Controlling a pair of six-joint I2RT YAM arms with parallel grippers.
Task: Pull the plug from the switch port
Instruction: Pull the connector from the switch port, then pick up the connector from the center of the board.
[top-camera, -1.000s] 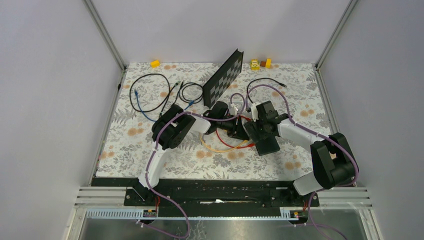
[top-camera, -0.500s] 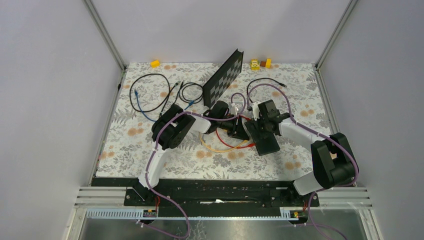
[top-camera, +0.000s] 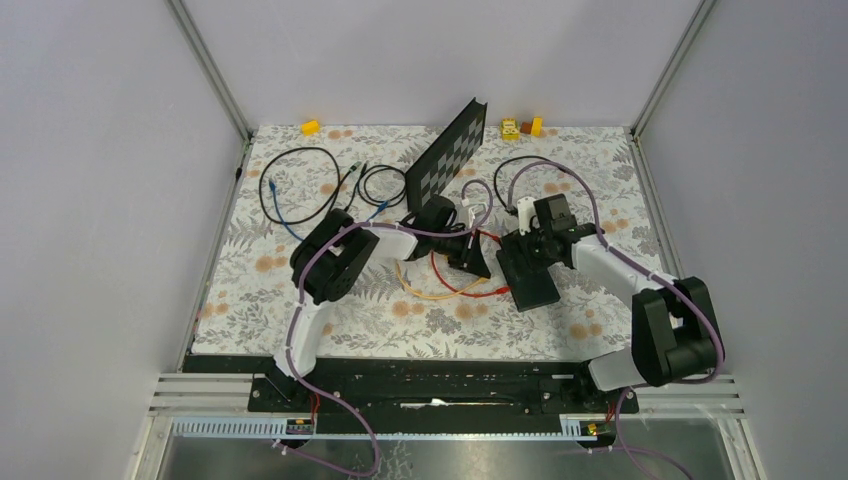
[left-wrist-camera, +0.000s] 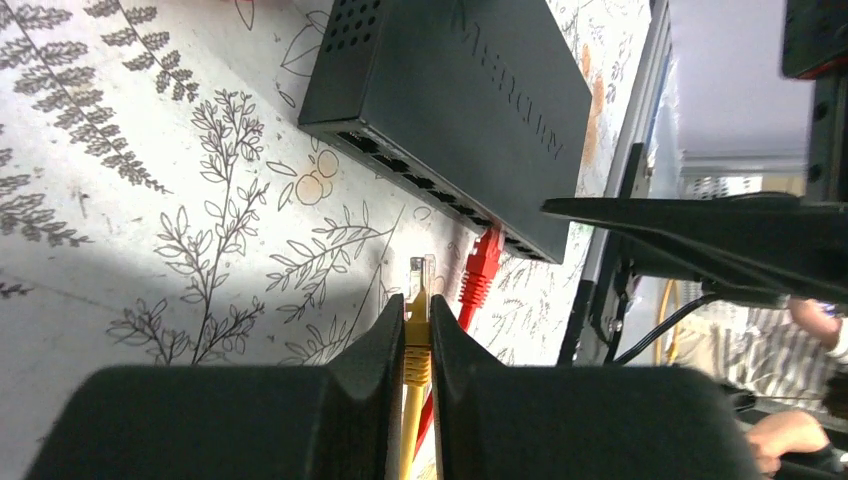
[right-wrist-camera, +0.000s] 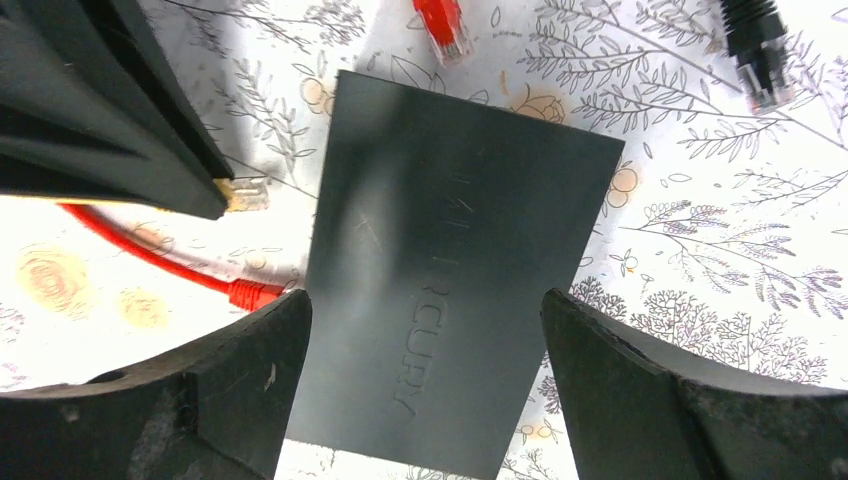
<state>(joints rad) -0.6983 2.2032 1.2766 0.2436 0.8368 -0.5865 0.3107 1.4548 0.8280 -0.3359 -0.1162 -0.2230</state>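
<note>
The switch (top-camera: 530, 275) is a flat black box on the flowered mat, also in the left wrist view (left-wrist-camera: 460, 90) and the right wrist view (right-wrist-camera: 450, 260). My left gripper (top-camera: 468, 250) (left-wrist-camera: 420, 312) is shut on a yellow plug (left-wrist-camera: 423, 275), which is out of the sockets with a short gap to the switch's edge. Its tip also shows in the right wrist view (right-wrist-camera: 245, 193). A red plug (left-wrist-camera: 482, 265) (right-wrist-camera: 255, 293) sits in a socket near the end of the row. My right gripper (top-camera: 538, 240) (right-wrist-camera: 422, 305) is open above the switch, one finger to each side.
A black checkered board (top-camera: 447, 155) leans behind the arms. Black and blue cables (top-camera: 300, 185) lie at the back left, another black cable (top-camera: 530, 163) at the back right. Loose red (right-wrist-camera: 440, 20) and black (right-wrist-camera: 755, 50) plugs lie beyond the switch. Yellow blocks (top-camera: 520, 127) sit by the wall.
My left gripper has drawn back to the left, away from the switch, with the yellow plug in it. My right gripper has shifted a little to the right and back.
</note>
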